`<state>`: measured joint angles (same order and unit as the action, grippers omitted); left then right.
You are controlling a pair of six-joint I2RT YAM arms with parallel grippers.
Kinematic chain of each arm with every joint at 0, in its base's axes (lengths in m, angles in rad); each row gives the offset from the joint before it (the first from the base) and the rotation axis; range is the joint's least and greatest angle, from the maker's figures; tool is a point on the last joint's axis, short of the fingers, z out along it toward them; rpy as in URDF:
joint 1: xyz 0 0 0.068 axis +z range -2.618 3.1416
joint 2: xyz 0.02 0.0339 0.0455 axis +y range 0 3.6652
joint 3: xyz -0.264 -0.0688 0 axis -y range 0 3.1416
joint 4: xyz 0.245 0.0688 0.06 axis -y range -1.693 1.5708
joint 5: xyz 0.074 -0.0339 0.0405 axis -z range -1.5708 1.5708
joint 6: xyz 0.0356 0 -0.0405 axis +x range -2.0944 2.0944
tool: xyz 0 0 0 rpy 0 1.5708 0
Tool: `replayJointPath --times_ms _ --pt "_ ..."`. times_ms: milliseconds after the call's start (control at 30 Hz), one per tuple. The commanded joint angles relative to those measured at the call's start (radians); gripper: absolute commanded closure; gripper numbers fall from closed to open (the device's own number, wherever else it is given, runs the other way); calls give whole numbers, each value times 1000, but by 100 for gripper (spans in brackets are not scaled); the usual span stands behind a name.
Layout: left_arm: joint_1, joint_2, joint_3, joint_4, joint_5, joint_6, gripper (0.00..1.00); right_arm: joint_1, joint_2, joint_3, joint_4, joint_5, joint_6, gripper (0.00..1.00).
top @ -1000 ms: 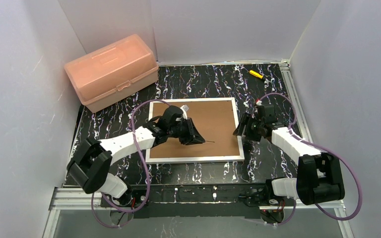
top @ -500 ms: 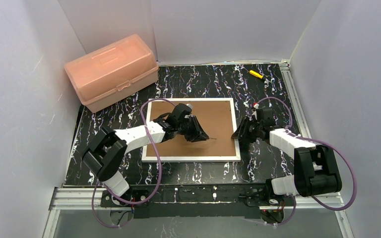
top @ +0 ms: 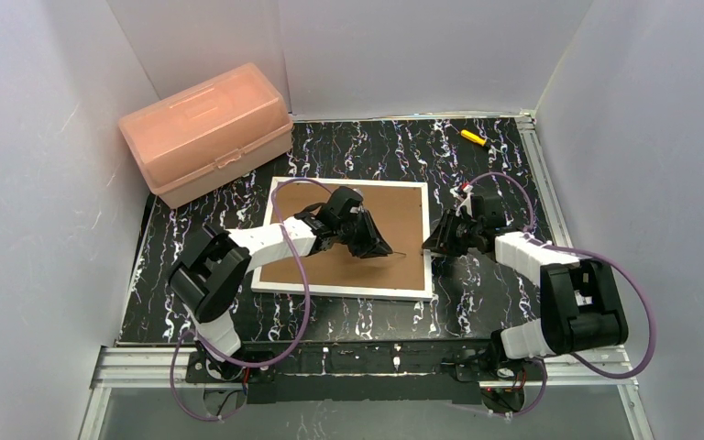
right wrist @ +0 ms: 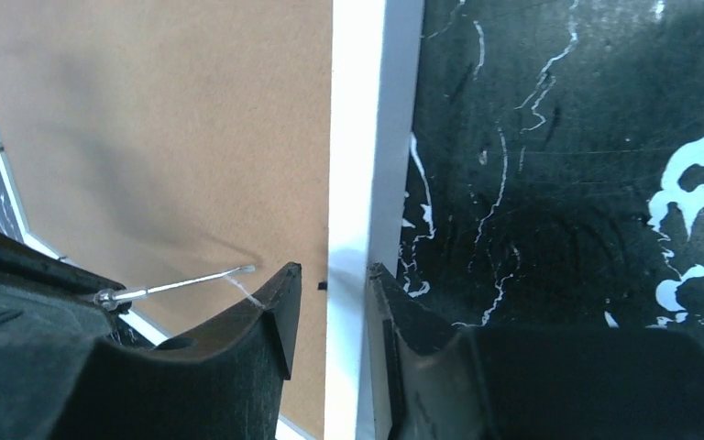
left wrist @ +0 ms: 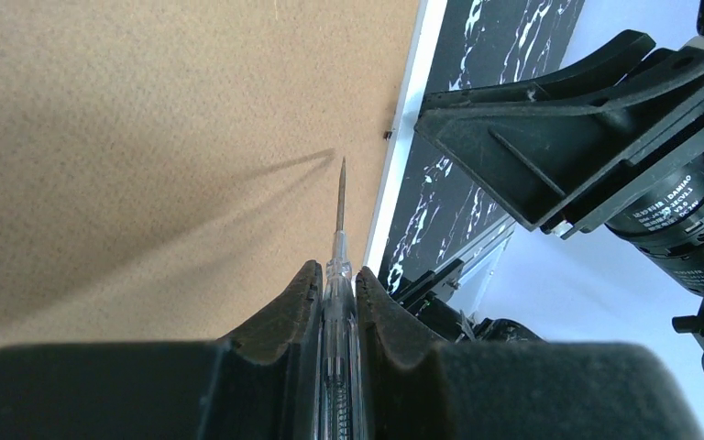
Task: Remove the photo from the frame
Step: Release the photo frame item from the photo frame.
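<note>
The frame (top: 339, 291) lies flat and face down in the middle of the black, white-veined surface (top: 367, 147). Its brown backing board (top: 399, 211) is turned up and its narrow white border shows all round. The photo is hidden from every view.

Over the backing board, towards the frame's three o'clock side, hangs the left pincer (top: 381, 249), its arm reaching in from about eight o'clock. Its jaws stand narrow, clamped on the clear handle of a thin screwdriver (left wrist: 338, 252). The bare metal shaft sticks out past the fingertips, aimed at the three o'clock border. The tip sits close over the board, just short of the border, and throws a faint shadow on it. I cannot tell whether it touches. A small dark tab (left wrist: 388, 135) sits at the inner line of the border just beyond the tip.

At the three o'clock edge the right pincer (right wrist: 332, 275) straddles the white border. One finger (right wrist: 266, 321) is over the backing board and the other (right wrist: 412, 348) is on the surface side. The jaws are part-way in, with a sliver of board showing between the inner finger and the border. I cannot tell whether they actually pinch it.

Further out, a pink plastic box (top: 206, 133) stands with its lid shut at ten o'clock from the frame, against the wall. A small yellow-handled tool (top: 472, 137) lies at one o'clock, well apart from the frame and near the far corner.
</note>
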<state>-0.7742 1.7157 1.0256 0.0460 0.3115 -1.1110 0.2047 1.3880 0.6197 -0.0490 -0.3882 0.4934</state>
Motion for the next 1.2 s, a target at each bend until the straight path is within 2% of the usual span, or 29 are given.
replayJointPath --times_ms 0,133,267,767,1000,1167 --pt "-3 21 53 -20 26 11 100 -1 35 36 41 6 10 65" --pt "-2 61 78 -15 76 17 100 -4 51 35 40 6 3 78" --pt "-2 89 105 -17 102 19 100 -4 65 31 41 -9 -11 80" --pt "-2 131 124 -7 137 24 100 -5 103 37 81 -90 -39 73" --pt "-1 95 134 -85 56 118 100 -6 100 39 72 -83 -53 72" --pt "4 89 128 -51 71 192 100 -6 103 41 70 -86 -59 72"
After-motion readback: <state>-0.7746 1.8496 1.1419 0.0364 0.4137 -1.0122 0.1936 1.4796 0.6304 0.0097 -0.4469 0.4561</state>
